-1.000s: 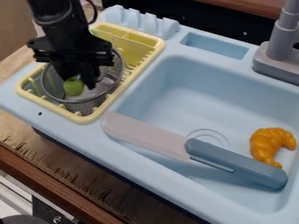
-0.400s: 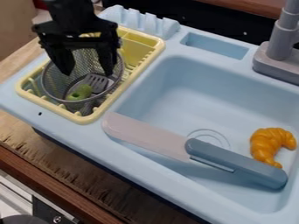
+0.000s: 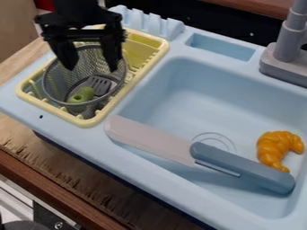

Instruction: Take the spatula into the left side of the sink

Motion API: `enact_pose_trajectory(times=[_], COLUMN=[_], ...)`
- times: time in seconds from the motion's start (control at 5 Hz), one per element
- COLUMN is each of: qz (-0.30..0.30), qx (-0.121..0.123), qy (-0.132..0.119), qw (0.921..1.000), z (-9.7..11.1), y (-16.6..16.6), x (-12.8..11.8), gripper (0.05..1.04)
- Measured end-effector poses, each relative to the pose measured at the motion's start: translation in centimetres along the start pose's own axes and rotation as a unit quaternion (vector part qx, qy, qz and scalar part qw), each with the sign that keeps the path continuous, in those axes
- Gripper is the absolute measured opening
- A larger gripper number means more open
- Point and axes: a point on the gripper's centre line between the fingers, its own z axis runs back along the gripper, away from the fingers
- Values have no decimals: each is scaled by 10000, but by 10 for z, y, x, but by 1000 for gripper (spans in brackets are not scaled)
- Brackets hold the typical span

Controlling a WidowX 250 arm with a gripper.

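Spatula [image 3: 99, 84] lies inside the wire strainer [image 3: 56, 80], slotted head up and to the right in the view, green handle [image 3: 82, 95] down and to the left. The strainer stands in the yellow drying rack [image 3: 90, 120], and the rack sits beside the open basin of the sink [image 3: 198, 99].

The tool [image 3: 92, 67] hangs over the far part of the strainer, its two fingers spread apart with nothing seen between them. As far as this slanted view lets me judge, the handle lies below the gap between the fingers in the view, on the near side, and deeper than their tips. The spatula's long axis runs on a diagonal, while the fingers stand side by side across the view.

If the rack counts as the left side, the spatula looks already placed, and the tool need only rise straight up, clear of the mesh. If the basin is meant, the tool should shift toward the handle, turn to straddle it and go down inside the hoop; a finger could catch the rim and tip the strainer. The way to the basin then leads over the rack's long edge, with open room beyond the knife [image 3: 150, 140].
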Motion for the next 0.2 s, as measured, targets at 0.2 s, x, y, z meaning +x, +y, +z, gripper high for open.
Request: enact_pose_trajectory(times=[0.2], qz=[-119], qx=[39], qy=[-103], qw=[9999], z=[8], y=[-16], x=[7], gripper=[1000])
